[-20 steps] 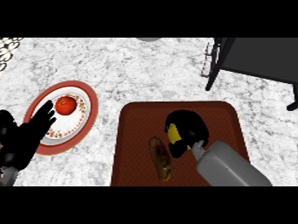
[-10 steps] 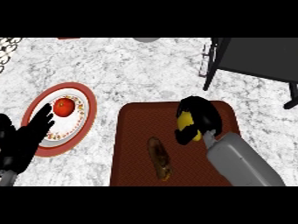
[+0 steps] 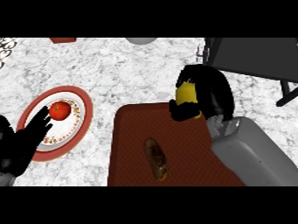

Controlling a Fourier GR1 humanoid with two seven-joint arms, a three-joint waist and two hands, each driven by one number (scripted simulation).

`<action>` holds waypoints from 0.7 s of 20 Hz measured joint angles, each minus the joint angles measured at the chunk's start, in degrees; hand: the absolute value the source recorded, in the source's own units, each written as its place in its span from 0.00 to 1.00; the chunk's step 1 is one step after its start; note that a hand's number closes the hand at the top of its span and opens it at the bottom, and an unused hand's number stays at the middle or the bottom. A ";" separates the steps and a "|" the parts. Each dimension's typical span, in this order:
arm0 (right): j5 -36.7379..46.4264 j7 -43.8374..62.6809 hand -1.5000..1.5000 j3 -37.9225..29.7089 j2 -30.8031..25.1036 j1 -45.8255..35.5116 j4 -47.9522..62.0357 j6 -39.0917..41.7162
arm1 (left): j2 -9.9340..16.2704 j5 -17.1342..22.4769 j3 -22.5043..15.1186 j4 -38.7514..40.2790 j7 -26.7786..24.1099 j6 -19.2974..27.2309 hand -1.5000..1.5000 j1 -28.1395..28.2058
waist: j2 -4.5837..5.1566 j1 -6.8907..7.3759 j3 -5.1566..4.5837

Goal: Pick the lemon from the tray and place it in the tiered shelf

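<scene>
- The right robot hand [image 3: 206, 94] is curled round the lemon [image 3: 188, 92], with black fingers above and below it, so only a yellow patch shows.
- The lemon sits in that grip over the far edge of the tray [image 3: 135, 144], just past its top rim and close to the dark shelf [image 3: 254, 59] at the upper right.
- The visible yellow part looks taller than wide, so its long axis seems to run away from the robot; its ends are hidden, so I cannot tell which way it points.
- The tray is dark red and lies on the marbled bench [image 3: 125, 74]; a brown, elongated food item [image 3: 156, 158] rests on it, lying lengthwise towards the robot.
- Between the tray's far edge and the shelf's legs the bench is bare marble.
- The left robot hand [image 3: 15, 146] rests at the lower left with fingers straight, overlapping the rim of a red-edged plate [image 3: 80, 113].
- A tomato [image 3: 60, 110] sits on that plate, well apart from the tray.
</scene>
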 measured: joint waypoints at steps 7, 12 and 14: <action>1.91 9.85 1.00 -6.69 -5.47 -7.10 -11.06 5.55 | 0.53 1.39 -0.46 -0.14 -0.33 0.97 0.50 -0.48 | -0.06 -0.64 -0.24; -0.25 12.20 1.00 -13.59 -10.14 -11.44 -14.53 9.77 | 0.72 2.04 -0.98 0.34 -1.60 0.65 0.50 -0.69 | 0.18 -0.11 -0.28; -1.53 12.55 1.00 -16.51 -11.70 -13.15 -14.14 10.93 | 0.74 2.28 -1.33 0.27 -1.87 0.49 0.50 -0.89 | 0.35 0.40 -0.32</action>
